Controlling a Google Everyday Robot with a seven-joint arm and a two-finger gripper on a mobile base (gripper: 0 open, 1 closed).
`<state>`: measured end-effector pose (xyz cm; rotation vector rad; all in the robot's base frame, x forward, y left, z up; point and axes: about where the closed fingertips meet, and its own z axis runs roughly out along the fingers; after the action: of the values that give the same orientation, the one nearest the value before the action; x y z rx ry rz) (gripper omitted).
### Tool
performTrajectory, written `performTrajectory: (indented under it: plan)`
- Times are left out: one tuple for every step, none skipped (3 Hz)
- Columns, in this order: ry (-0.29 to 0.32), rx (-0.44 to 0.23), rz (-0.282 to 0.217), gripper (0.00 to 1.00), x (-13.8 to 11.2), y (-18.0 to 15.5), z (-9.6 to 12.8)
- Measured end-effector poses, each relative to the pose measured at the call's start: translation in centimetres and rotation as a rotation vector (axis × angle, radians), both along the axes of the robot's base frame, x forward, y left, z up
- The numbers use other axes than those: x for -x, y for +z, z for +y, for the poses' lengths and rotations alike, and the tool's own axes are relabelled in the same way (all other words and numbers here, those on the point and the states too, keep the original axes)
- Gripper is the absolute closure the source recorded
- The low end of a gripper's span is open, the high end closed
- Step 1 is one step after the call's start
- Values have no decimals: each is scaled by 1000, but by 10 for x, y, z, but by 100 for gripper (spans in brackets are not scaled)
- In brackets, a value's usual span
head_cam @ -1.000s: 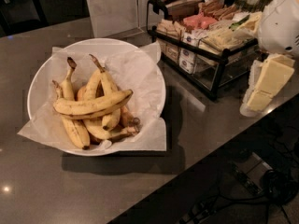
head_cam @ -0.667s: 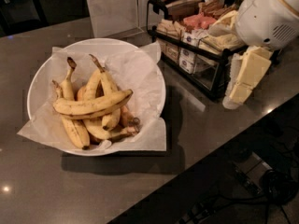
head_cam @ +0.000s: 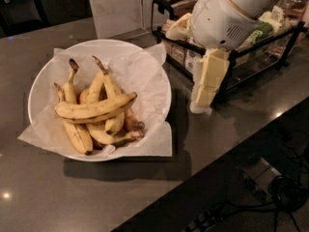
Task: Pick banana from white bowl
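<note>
We see a wide, shallow white bowl point(head_cam: 96, 41) lined with crinkled paper point(head_cam: 140, 71), where the plump, curved, brown-flecked banana point(head_cam: 94, 109) lies across slimmer yellow bananas point(head_cam: 75, 134). The blocky cream gripper point(head_cam: 202, 100) hangs tip-down near the bowl's right rim, over the grey counter point(head_cam: 217, 134), and it is spread wide open. Since the earlier frame it has swung closer to the bowl; the fruit is unmoved.

Gripper point(head_cam: 202, 103) swung leftward from right edge, now just right of white bowl point(head_cam: 41, 88).
</note>
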<state>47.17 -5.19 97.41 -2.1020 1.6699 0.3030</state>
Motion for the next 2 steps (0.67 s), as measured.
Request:
performTrajectory:
  plan:
    - [103, 1, -19, 0, 11, -1, 40]
    - [209, -5, -22, 0, 25, -3, 76]
